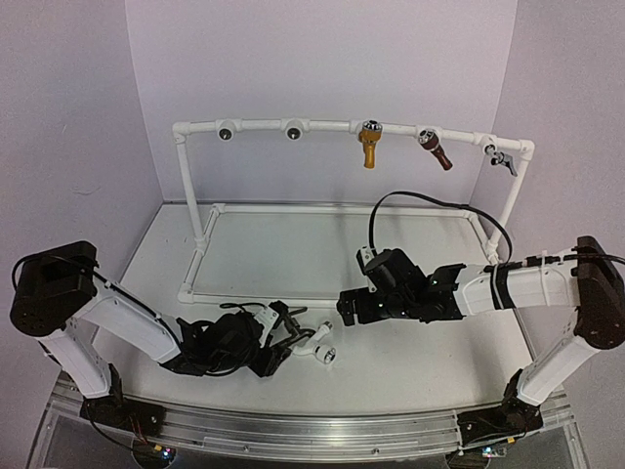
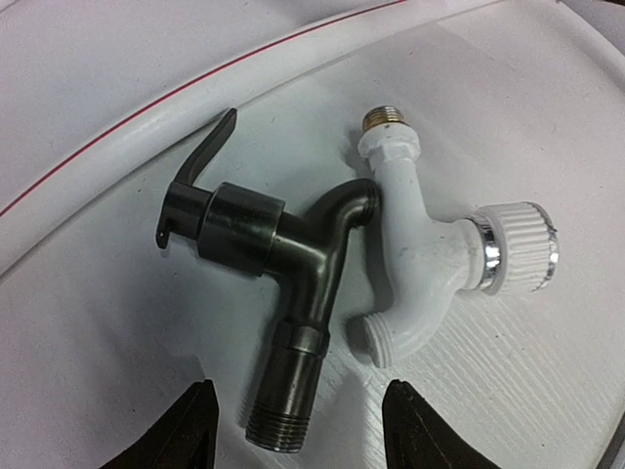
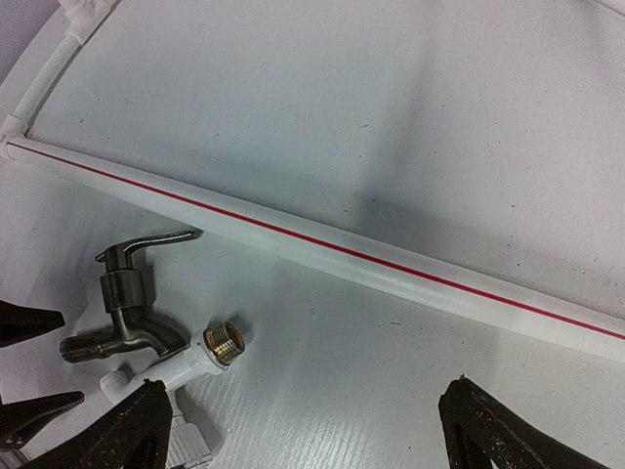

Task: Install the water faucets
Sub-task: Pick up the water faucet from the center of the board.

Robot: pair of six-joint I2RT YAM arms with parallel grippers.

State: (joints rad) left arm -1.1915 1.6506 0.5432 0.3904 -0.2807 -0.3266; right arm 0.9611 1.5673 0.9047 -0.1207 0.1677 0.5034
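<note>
The black faucet (image 2: 293, 254) and white faucet (image 2: 420, 254) lie touching on the tabletop (image 2: 117, 342), just beside the red-striped white pipe (image 2: 146, 127). Left pincer (image 2: 298, 440): spread, fingertips either side of the black faucet's threaded end, not gripping. Right pincer (image 3: 293, 430): spread wide, empty, nearby.

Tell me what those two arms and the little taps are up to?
Left gripper open, astride threaded end of dark metal lever-handled tap. Right gripper open, empty. White plastic round-knobbed tap touches the dark one's spout. Neither installed yet.
</note>
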